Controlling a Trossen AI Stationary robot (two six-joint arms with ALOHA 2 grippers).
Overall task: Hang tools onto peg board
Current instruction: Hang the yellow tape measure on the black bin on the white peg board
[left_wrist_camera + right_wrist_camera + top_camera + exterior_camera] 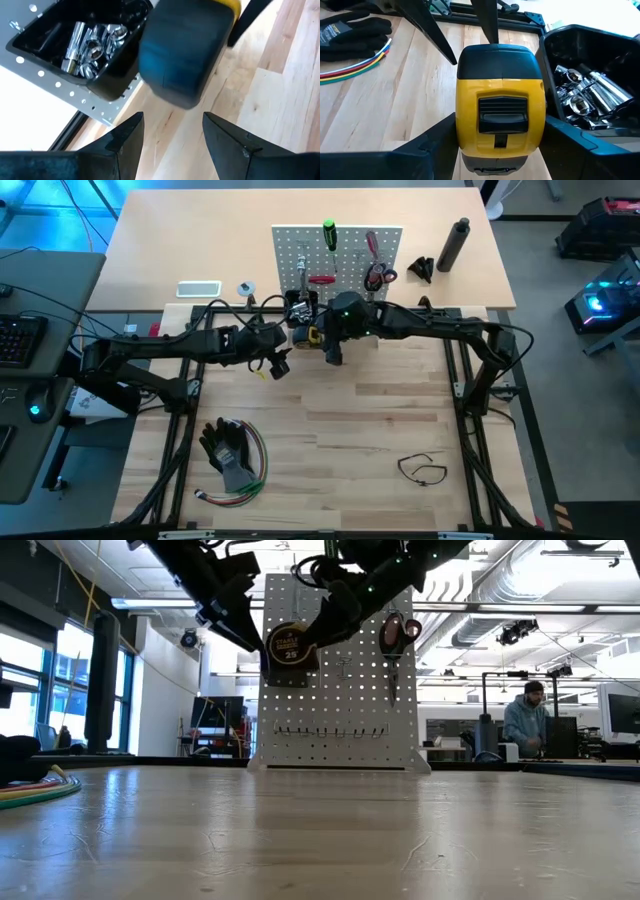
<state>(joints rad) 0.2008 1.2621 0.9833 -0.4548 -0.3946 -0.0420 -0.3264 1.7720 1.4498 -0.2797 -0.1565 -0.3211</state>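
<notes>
The yellow and black tape measure point(500, 115) hangs in the air in front of the white peg board point(340, 250), with my right gripper point(500, 137) shut on it. It is beside the board's black bin point(590, 85), which holds metal sockets. My left gripper point(170, 125) faces the tape measure point(185, 55) from the table's left, open, with nothing between its fingers. A green screwdriver point(328, 235), red scissors point(377, 272) and a red-handled tool point(322, 280) hang on the board. A thin black loop point(422, 469) lies on the table near the right. My right gripper pinches the tape measure's two broad sides point(462, 125) between its two fingers. The fingers come from the table's right, slanting down. The tape measure point(290, 645) is lifted clear of the table, its slide button facing the wrist. My left gripper has one fingertip point(491, 30) close to the tape measure's dark end; whether it touches I cannot tell.
Black gloves point(228, 450) and a bundle of coloured wires point(245, 480) lie at the near left. A black cylinder point(455, 245) and a small black thing point(420, 270) stand right of the board; a white flat thing point(198, 289) lies to its left. A person point(525, 720) sits in the room beyond.
</notes>
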